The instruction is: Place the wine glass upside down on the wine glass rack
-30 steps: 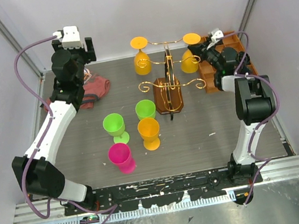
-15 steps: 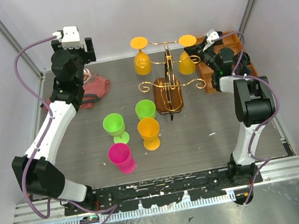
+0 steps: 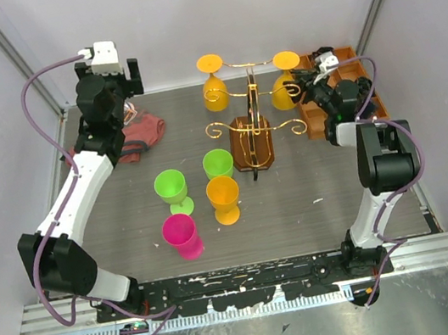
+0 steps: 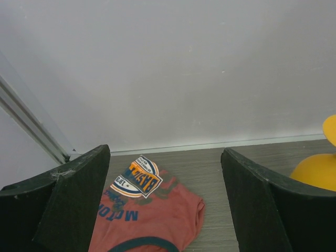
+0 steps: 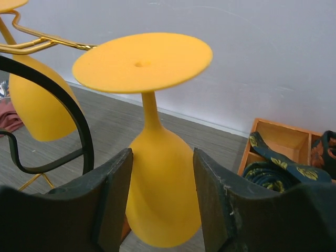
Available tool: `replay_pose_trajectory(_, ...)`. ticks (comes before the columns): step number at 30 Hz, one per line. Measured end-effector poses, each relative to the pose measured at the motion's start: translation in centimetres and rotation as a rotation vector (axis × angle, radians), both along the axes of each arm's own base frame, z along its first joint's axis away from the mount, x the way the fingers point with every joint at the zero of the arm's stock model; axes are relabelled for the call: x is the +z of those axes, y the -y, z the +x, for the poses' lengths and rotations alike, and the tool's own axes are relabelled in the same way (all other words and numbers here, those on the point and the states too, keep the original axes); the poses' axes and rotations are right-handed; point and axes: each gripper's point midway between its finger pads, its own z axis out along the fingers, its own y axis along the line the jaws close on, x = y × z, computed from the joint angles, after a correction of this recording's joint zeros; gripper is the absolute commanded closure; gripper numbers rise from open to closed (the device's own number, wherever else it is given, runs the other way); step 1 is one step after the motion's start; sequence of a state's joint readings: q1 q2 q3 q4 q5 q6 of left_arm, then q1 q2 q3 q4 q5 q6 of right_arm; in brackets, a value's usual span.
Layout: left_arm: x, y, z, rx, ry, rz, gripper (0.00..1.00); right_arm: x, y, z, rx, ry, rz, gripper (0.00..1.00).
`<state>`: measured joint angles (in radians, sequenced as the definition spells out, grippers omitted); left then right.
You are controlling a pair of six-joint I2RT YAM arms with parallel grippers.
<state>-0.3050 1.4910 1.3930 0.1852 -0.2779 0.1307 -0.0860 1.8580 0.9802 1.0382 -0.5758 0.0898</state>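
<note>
Table (image 3: 136, 259): the rack (image 3: 253, 152) stands mid-far, and the tray (image 3: 352, 56) sits at the far right.

The left arm is raised at the far left. The left gripper (image 4: 165, 173) is spread wide over a red shirt (image 4: 152, 210) with nothing between its fingers.

Wine glass (image 5: 157, 173): it hangs upside down at the rack's right-hand wire arm, foot uppermost. A second orange glass (image 3: 212, 88) hangs on the left arm of the rack.

Right gripper (image 5: 161, 220): its fingers bracket the bowl closely on both sides. Whether the pads press the bowl or stand just off it, I cannot tell.

Risks (judgement):
- If the stem is not fully inside the wire hook, the foot may slide off once support goes, and the glass drops.
- A finger dragging the bowl on the way out could swing the glass against the rack's dark curved bar (image 5: 79, 121).
- The same drag could tug the light rack over.

Views:
- Overhead alone shows the four upright glasses in the middle of the table and both arms' positions, but not the finger-to-bowl fit.
- The right wrist alone shows the gold wire meeting the foot's edge, and rolled ties (image 5: 273, 168) in the tray.
- The left wrist alone shows the shirt's printed badge.
</note>
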Motion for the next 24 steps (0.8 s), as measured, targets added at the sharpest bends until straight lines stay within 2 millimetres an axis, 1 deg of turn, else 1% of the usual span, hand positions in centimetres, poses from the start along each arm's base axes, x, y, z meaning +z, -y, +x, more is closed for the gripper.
replay_pose_trajectory(3, -0.6, -0.5, 0.0, 0.010, -0.025, 0.002, 0.05, 0.0, 1.1, -0.4, -0.028, -0.005, 0.006, 0.44)
replay_pose_trajectory(8, -1.7, -1.5, 0.0, 0.030, -0.069, 0.001, 0.04, 1.4, 3.4, -1.6, -0.094, -0.001, -0.004, 0.44)
replay_pose_trajectory(11, -2.5, -1.9, -0.1, 0.035, -0.102, 0.003, 0.03, 2.6, 4.6, -2.5, -0.150, -0.008, -0.031, 0.44)
replay_pose_trajectory(15, -3.2, -2.0, -0.5, 0.031, -0.130, 0.007, 0.02, 4.7, 5.6, -3.8, -0.216, -0.023, -0.079, 0.42)
replay_pose_trajectory(17, -3.4, -2.0, -0.7, 0.027, -0.138, 0.008, 0.02, 6.2, 6.2, -4.5, -0.252, -0.030, -0.097, 0.42)
replay_pose_trajectory(19, -3.9, -1.9, -0.9, 0.019, -0.156, 0.009, 0.02, 8.5, 6.7, -4.9, -0.287, -0.043, -0.107, 0.42)
replay_pose_trajectory(21, -4.6, -1.8, -1.0, 0.007, -0.180, 0.012, 0.02, 11.1, 7.2, -4.7, -0.314, -0.049, -0.108, 0.42)
replay_pose_trajectory(24, -6.1, -1.3, -1.3, -0.022, -0.221, 0.012, 0.02, 15.8, 7.7, -4.6, -0.343, -0.049, -0.096, 0.43)
